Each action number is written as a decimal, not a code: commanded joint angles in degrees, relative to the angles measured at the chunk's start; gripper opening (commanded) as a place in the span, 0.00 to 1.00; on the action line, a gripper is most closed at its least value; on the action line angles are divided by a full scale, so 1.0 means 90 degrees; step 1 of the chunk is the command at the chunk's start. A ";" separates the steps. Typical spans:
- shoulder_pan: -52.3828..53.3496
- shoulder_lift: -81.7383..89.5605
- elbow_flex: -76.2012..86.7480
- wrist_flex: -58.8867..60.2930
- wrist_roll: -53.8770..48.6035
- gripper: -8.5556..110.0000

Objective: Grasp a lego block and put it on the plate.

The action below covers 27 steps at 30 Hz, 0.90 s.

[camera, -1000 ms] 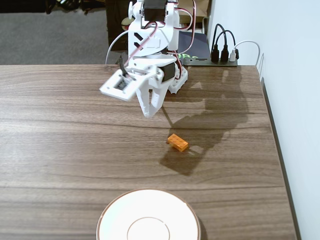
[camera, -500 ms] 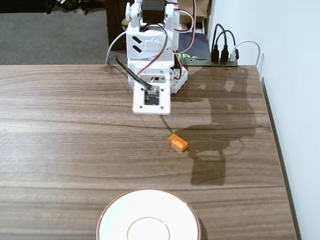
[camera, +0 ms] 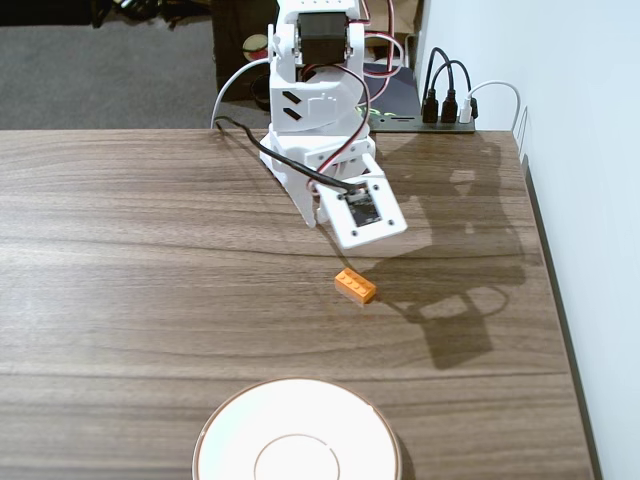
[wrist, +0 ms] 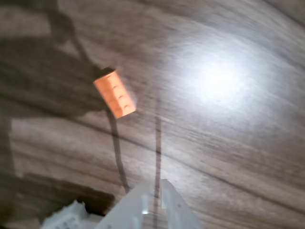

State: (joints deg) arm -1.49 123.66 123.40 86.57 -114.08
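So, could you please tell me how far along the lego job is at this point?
Nothing is finished yet: the lego block lies on the wooden table, well short of the plate, which shows nothing on its visible part. In hand: the arm hangs above the block, which the wrist view shows ahead of the pincer. Left: grasp, carry, place.
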 commanded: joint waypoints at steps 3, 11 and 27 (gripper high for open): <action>-0.0127 0.0010 -0.0234 0.0020 -0.0449 0.11; -0.0273 -0.0273 -0.0244 -0.0537 -0.0723 0.11; -0.0547 -0.1084 -0.0039 -0.1387 -0.0967 0.27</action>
State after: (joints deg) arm -6.06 113.99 123.49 75.59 -122.26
